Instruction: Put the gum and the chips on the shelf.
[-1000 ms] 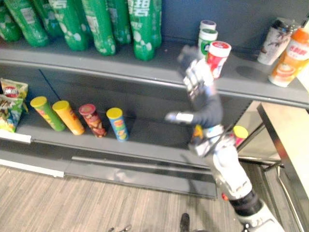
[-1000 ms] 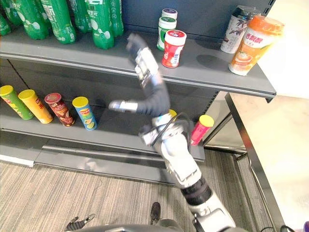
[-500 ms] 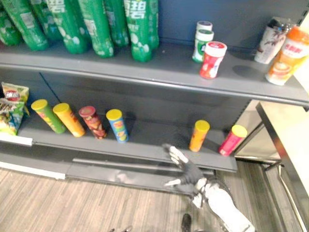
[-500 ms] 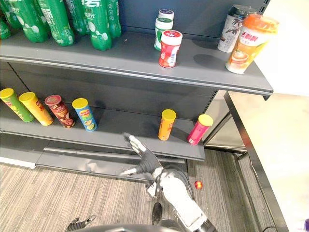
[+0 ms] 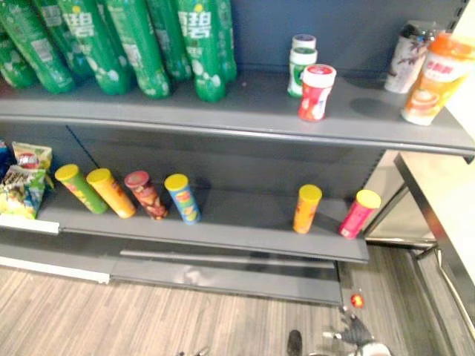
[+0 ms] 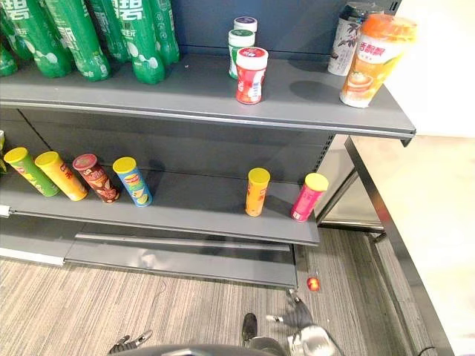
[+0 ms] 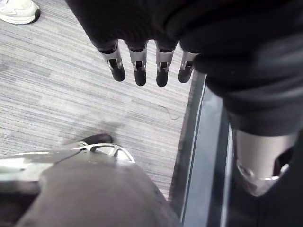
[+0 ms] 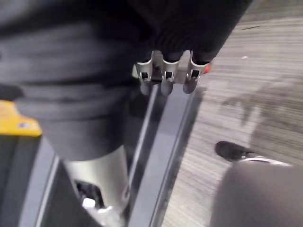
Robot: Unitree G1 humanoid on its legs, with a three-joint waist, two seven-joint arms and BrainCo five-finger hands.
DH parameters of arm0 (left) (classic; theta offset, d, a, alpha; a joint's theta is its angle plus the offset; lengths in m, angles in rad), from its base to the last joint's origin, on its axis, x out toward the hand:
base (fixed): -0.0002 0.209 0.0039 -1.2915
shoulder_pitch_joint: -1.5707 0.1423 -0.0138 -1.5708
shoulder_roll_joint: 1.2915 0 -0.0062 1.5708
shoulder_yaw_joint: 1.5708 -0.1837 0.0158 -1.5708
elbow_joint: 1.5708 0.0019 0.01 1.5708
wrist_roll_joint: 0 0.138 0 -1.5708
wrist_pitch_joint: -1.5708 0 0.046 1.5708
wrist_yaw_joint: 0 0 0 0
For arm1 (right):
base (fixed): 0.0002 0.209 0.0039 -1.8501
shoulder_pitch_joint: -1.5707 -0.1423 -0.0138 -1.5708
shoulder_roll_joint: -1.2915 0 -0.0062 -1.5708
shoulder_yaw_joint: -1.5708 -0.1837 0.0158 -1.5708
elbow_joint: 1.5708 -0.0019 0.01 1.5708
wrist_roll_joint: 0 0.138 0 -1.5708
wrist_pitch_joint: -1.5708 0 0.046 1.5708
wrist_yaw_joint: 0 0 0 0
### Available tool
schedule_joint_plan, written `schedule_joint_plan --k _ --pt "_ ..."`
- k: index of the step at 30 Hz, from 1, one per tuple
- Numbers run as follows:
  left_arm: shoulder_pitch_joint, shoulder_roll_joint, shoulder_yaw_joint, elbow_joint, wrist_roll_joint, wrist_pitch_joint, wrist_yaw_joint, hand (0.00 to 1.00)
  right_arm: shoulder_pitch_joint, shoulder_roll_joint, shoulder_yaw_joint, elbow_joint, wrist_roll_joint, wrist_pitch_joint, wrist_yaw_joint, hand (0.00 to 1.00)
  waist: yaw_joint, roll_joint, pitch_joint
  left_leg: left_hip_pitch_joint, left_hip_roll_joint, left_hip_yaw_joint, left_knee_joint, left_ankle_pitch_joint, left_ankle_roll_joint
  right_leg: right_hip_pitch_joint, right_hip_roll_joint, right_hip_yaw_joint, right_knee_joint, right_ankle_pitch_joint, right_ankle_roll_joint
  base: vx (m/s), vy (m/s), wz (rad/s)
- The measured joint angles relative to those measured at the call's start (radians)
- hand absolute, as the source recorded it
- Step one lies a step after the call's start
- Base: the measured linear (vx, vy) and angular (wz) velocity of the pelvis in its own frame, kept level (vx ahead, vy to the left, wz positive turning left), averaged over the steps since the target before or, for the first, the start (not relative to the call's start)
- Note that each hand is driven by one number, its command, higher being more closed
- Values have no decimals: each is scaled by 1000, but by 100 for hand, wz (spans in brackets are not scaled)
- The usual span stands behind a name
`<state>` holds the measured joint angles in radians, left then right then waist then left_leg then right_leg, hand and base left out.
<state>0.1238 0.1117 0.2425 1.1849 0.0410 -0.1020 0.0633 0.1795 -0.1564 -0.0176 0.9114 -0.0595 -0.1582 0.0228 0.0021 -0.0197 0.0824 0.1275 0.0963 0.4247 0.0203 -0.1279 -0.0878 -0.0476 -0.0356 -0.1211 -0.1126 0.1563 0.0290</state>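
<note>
We are finding the gum already up: a red gum jar (image 5: 315,92) is standing upright on the upper shelf (image 5: 245,111), just in front of two white and green jars (image 5: 300,58). The chips are sitting one level down. An orange chip can (image 5: 306,209) and a pink chip can (image 5: 358,213) are standing on the lower shelf (image 5: 237,222) near its right end, well apart from a row of four chip cans (image 5: 126,191) further left.

Neither hand is carrying anything. The right hand (image 6: 298,317) is hanging low over the floor (image 6: 185,304) in front of the shelf, its fingers (image 8: 163,80) loosely straight and a little apart. The left hand (image 7: 137,61) is hanging over the floor too, fingers straight in a row and gripping nothing.

We are judging the placing step as done for both items, since each kind is resting on a shelf and nothing is in a grip. A small red thing (image 5: 357,300) is lying on the floor just beside the shelf base, near the right hand; we cannot tell what it is. If it belongs to the task, the next move calls for a low reach and a fingertip pinch. Otherwise we are only expecting the arms to settle at rest.
</note>
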Motion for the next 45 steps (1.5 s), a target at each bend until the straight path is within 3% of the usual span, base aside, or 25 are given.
schedule_joint_plan --k 8,9,13,17,19,21,22,23,26,29,30,31,34,39,43,45 --pt "9 -11 44 0 -48 -4 -22 0 10 35 -172 148 40 26 -35 0 -1 7 8 9 6 5 33 -20 1 19 1 7 0 -4 -3 -4 5 -1" --pt "7 -15 55 0 -77 -4 -28 0 9 40 -200 166 46 27 -39 0 -1 5 13 -17 24 4 99 -56 2 20 3 6 1 -5 -4 -39 43 0" --pt "-14 -49 82 -2 -154 -4 -29 0 16 52 -314 178 133 31 -49 0 -12 52 60 -102 96 2 334 -172 22 -16 19 10 116 -42 18 -81 65 -7" --pt "-17 -69 123 -34 -156 -5 -28 0 41 100 -370 138 190 46 -58 0 -26 51 69 -165 122 68 444 -231 52 -112 18 55 188 -57 39 -170 121 -49" --pt "-17 -76 139 -52 -157 -10 -28 0 37 125 -389 100 206 53 -62 0 -11 46 70 -187 146 166 455 -243 78 -171 -4 -6 183 -111 82 -198 154 -143" --pt "-35 -71 156 -52 -158 -20 -27 0 26 137 -413 90 237 50 -67 0 -13 49 93 -189 182 262 447 -236 95 -221 -82 -194 377 -144 0 -117 148 -137" --pt "-40 -66 156 -51 -158 -20 -27 0 34 144 -413 94 237 50 -70 0 -15 49 98 -181 182 281 434 -224 95 -218 -114 -233 443 -159 -20 -53 163 -95" --pt "-41 -59 153 -53 -158 -20 -27 0 48 154 -415 117 245 49 -78 0 -22 36 95 -155 175 312 386 -194 96 -178 -178 -286 582 -178 -35 -16 107 -57" --pt "-66 -47 101 -52 -158 -20 -37 0 41 153 -432 167 259 49 -86 0 -29 22 90 -131 135 360 255 -110 102 -85 -252 -321 694 -204 -39 -44 34 -42" --pt "-69 -47 73 -54 -188 -21 -51 0 -2 141 -447 207 258 50 -89 0 -24 5 81 -123 106 446 170 -42 95 -8 -295 -357 660 -194 -28 -74 -106 -83" --pt "-70 -37 68 -50 -196 -20 -51 0 -36 136 -441 207 256 50 -85 0 -21 -6 77 -123 104 494 153 -19 90 4 -277 -375 571 -214 12 -86 -237 -136" --pt "-71 -38 56 -46 -196 -20 -51 0 -62 128 -437 205 256 49 -83 0 -21 10 77 -121 108 528 120 16 81 17 -244 -393 480 -214 14 -72 -206 -123" --pt "-77 -50 30 -35 -196 -20 -53 0 -99 116 -438 208 256 50 -85 0 -22 27 77 -108 122 597 90 58 60 40 -186 -404 326 -216 19 -66 -271 -94" --pt "-86 -50 17 -40 -197 -21 -64 0 -109 118 -437 206 256 49 -83 0 -26 24 84 -119 198 638 186 62 54 53 -125 -371 208 -217 29 -28 -228 -51" --pt "-93 -54 18 -43 -197 -21 -64 0 -109 118 -448 206 258 48 -82 0 -34 43 105 -126 248 637 250 63 51 69 -93 -360 159 -226 39 -135 -111 -23" --pt "-90 -53 20 -44 -223 -21 -64 0 -105 108 -446 213 260 47 -78 0 -42 55 117 -125 314 632 347 63 50 72 -71 -332 158 -243 27 -185 -87 -28"
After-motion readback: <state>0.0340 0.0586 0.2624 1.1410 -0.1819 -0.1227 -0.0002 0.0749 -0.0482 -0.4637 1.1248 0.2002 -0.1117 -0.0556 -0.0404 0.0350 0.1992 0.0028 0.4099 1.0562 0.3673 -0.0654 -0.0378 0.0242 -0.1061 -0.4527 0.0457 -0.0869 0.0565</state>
